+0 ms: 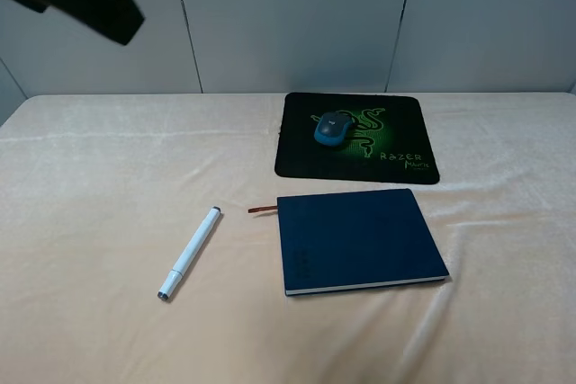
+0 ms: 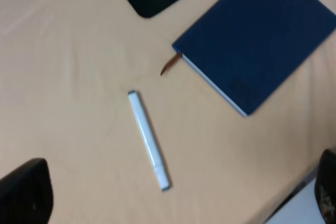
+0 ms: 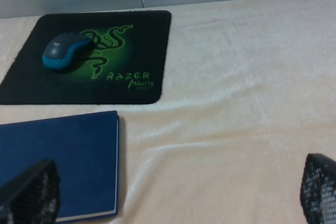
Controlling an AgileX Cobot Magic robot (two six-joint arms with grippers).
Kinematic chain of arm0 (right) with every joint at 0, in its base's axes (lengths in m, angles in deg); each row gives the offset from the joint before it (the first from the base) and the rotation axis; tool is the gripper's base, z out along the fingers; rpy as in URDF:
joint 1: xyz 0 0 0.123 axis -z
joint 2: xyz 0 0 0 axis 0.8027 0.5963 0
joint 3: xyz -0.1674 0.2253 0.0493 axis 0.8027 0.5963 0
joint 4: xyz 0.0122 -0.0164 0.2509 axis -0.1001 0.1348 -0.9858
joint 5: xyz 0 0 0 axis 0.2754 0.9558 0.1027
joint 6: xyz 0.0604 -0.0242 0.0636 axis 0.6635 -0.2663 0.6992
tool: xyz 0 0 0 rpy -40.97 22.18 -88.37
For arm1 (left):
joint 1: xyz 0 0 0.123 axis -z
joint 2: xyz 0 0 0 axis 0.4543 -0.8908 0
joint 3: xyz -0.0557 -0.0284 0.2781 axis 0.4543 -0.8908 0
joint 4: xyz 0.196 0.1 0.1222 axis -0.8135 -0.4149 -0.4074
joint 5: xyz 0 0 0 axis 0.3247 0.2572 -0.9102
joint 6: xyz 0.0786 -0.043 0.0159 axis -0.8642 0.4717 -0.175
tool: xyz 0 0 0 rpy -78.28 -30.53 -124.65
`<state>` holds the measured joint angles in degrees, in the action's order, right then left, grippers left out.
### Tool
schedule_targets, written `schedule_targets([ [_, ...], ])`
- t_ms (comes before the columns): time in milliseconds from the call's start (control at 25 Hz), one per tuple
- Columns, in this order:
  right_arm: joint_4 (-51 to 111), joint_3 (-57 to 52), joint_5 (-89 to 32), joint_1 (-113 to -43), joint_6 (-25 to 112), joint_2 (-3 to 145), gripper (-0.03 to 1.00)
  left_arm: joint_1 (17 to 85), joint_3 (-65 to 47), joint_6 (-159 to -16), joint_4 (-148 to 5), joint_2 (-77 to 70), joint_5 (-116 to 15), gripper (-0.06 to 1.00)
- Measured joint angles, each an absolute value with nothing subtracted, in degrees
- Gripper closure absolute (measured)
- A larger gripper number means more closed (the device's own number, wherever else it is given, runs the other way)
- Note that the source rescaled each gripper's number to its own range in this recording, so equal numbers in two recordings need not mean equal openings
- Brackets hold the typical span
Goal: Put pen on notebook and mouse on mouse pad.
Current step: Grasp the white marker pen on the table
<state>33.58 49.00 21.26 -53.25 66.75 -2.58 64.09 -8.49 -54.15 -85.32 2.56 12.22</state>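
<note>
Left wrist view: the left gripper (image 2: 173, 196) hangs above the cloth with its dark fingers (image 2: 23, 195) spread wide and holding nothing. The pen (image 2: 148, 139) lies flat on the cloth below the gap between them. It is a slim white cylinder with dark ends, and it is beside the notebook (image 2: 257, 40) but apart from it.

The right gripper (image 3: 173, 190) is also spread wide and empty, its pads (image 3: 31, 192) showing a mesh texture. One pad is over the notebook's near part.

The notebook is flat and navy, with white page edges and a reddish ribbon (image 1: 263, 209) poking out toward the pen. The mouse (image 1: 333, 128), oval with teal sides and a dark top, sits on the mouse pad (image 1: 301, 155), a black mat with rounded corners and a green logo. The mat lies just behind the notebook without touching it.

A cream, slightly wrinkled cloth (image 1: 99, 186) covers the table. Pale grey wall panels (image 1: 288, 15) stand behind.
</note>
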Motion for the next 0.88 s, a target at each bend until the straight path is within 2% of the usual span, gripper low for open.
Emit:
schedule_targets([
  [520,33.6,49.0,21.3,-53.3,66.8,-2.6,-0.03,62.5,-33.6,-57.0,-85.3,31.5,12.2,-0.06],
  [880,33.6,49.0,21.3,-53.3,66.8,-2.6,-0.03,48.1,-48.8,-57.0,-85.3,49.2,9.4,-0.06],
])
